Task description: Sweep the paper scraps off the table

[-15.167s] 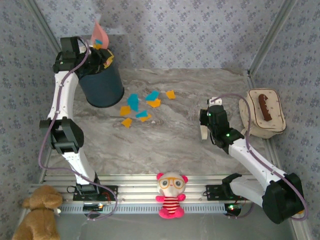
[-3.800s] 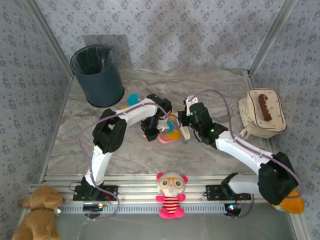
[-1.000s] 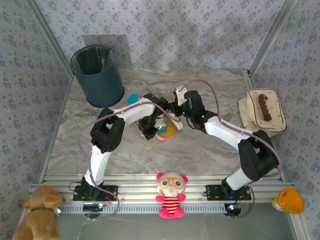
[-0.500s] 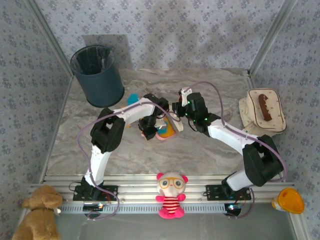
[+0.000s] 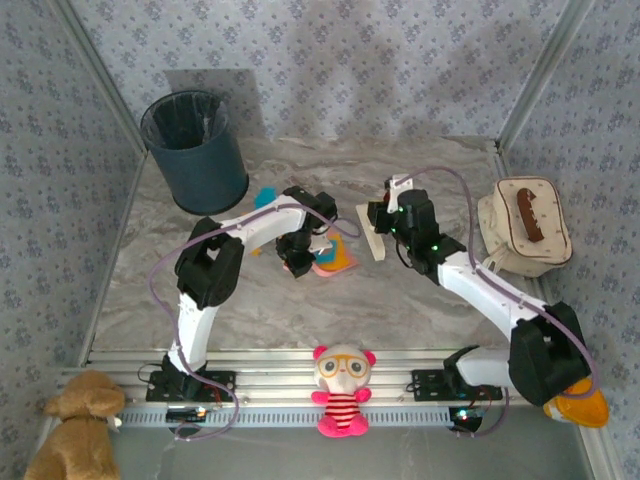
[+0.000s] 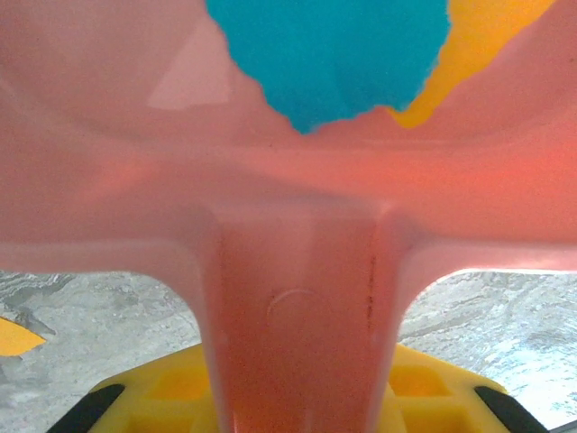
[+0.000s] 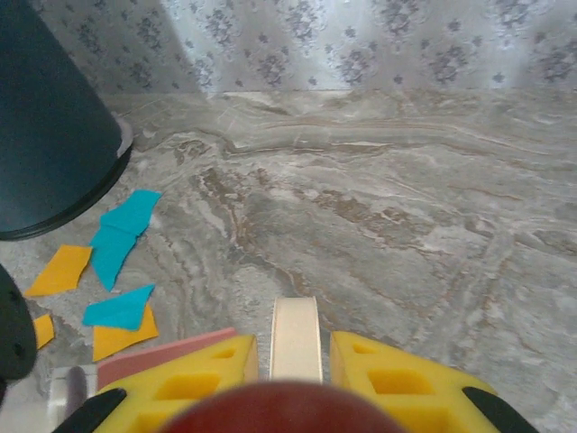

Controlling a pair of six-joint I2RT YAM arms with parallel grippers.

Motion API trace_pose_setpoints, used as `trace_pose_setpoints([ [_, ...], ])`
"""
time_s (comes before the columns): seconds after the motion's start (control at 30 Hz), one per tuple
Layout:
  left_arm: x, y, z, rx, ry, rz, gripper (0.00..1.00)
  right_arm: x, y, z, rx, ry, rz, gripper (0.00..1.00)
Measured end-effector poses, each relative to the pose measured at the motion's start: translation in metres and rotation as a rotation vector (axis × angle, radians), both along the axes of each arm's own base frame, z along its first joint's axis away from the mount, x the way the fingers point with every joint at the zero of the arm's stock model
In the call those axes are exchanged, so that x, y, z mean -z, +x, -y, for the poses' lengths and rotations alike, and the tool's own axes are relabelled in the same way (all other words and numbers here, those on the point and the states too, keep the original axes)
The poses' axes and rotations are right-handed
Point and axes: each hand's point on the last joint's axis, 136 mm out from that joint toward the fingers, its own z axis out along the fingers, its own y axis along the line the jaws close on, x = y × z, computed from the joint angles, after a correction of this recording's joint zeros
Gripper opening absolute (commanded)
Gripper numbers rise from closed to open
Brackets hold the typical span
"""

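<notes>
Top external view: I had the left tool (image 5: 303, 258) clamped on the handle of the pink dustpan (image 5: 333, 262) near the middle of the desk (image 5: 300, 320). The right tool (image 5: 381, 224) sat just to the pan's right, closed on a cream brush (image 5: 377, 244). Some paper scraps (image 5: 266, 198) lay between the pan and the dark bin (image 5: 195, 150) in the far left corner, and a patch of orange showed inside the pan

Left wrist view: the pan's handle ran straight between the yellow fingers, held firm. A cyan piece (image 6: 334, 54) and an orange piece (image 6: 482, 32) sat in the pan, while a stray orange bit (image 6: 13, 336) lay on the marble off to the left

Right wrist view: the jaws were narrow around the brush's dark red handle. Ahead and to the left, about five loose pieces, cyan and orange, lay on the desk near the foot of the bin, just beyond the pan's pink edge

I judged the job partly done. A couple of scraps were collected, while several were left to sweep in, and the pan was not yet emptied
</notes>
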Motion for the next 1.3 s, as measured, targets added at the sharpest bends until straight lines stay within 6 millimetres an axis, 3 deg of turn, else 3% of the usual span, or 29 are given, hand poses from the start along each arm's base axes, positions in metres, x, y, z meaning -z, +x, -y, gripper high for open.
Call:
trace_pose_setpoints([
  [0.2,-0.006,0.001,0.001,-0.011,-0.030,0.036,0.00,-0.010,-0.011,0.028,0.065,0.000,0.023,0.00],
  [0.4,-0.008,0.001,0.001,-0.027,-0.060,0.070,0.00,-0.003,-0.022,0.054,0.122,-0.015,0.007,0.00],
  [0.57,-0.021,0.006,0.004,-0.052,-0.131,0.127,0.00,0.002,-0.032,0.065,0.146,-0.023,-0.002,0.00],
  [0.97,-0.056,0.025,0.014,-0.125,-0.336,0.273,0.00,0.009,-0.037,0.069,0.155,-0.011,-0.024,0.00],
  [1.3,-0.097,0.035,0.024,-0.143,-0.501,0.371,0.00,0.010,-0.037,0.069,0.151,0.000,-0.031,0.00],
])
